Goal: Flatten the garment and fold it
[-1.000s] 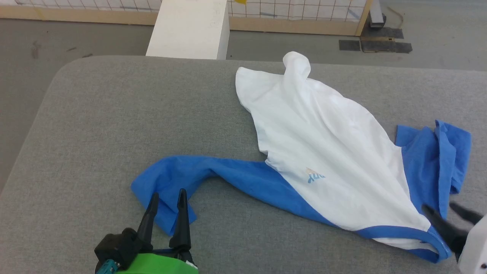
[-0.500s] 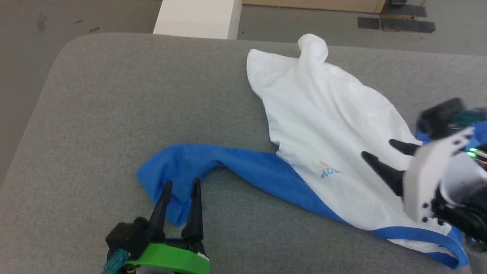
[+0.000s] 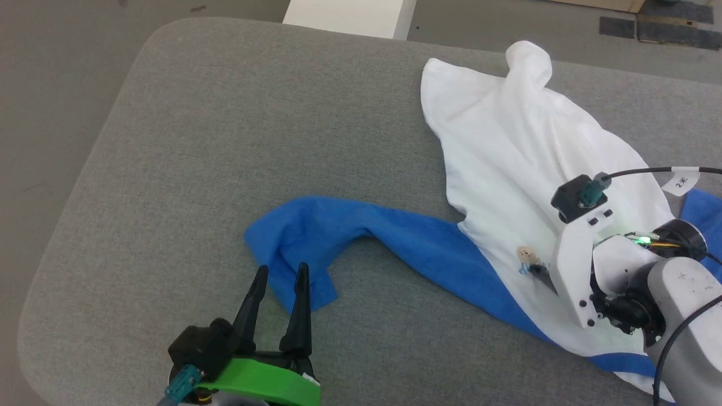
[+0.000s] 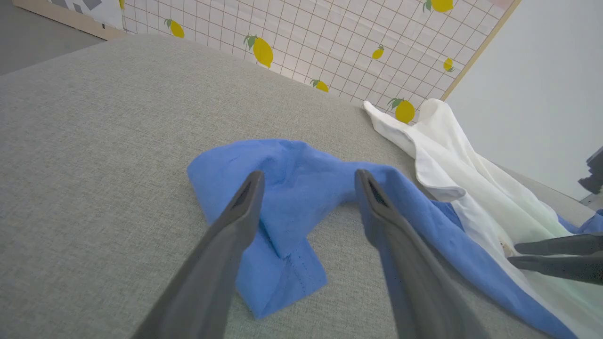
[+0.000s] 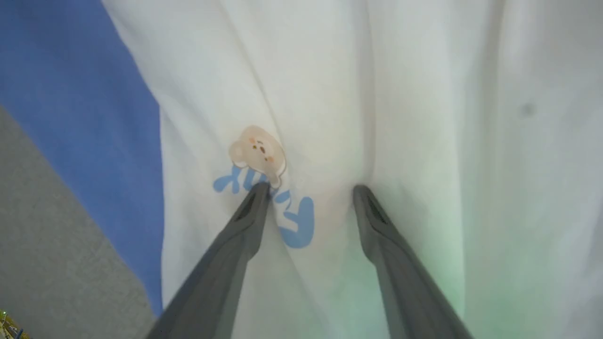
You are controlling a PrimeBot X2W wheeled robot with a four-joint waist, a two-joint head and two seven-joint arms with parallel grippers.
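While the left gripper (image 3: 282, 269) hangs with fingers spread, straddling the folded cuff end of the blue sleeve (image 3: 350, 225), the garment (image 3: 507, 158) sprawls rumpled on the grey padded table (image 3: 197, 141) beyond its tips. Farther right, the right gripper (image 5: 312, 186) holds its fingers apart, tips pressed onto the white chest with a raised crease between them, one tip touching the blue lettering (image 5: 294, 221) beneath the cartoon mark (image 5: 257, 151). Seen from the head, a white wrist bracket (image 3: 572, 265) hides most of those fingers, and the other sleeve (image 3: 699, 206) is cut off.
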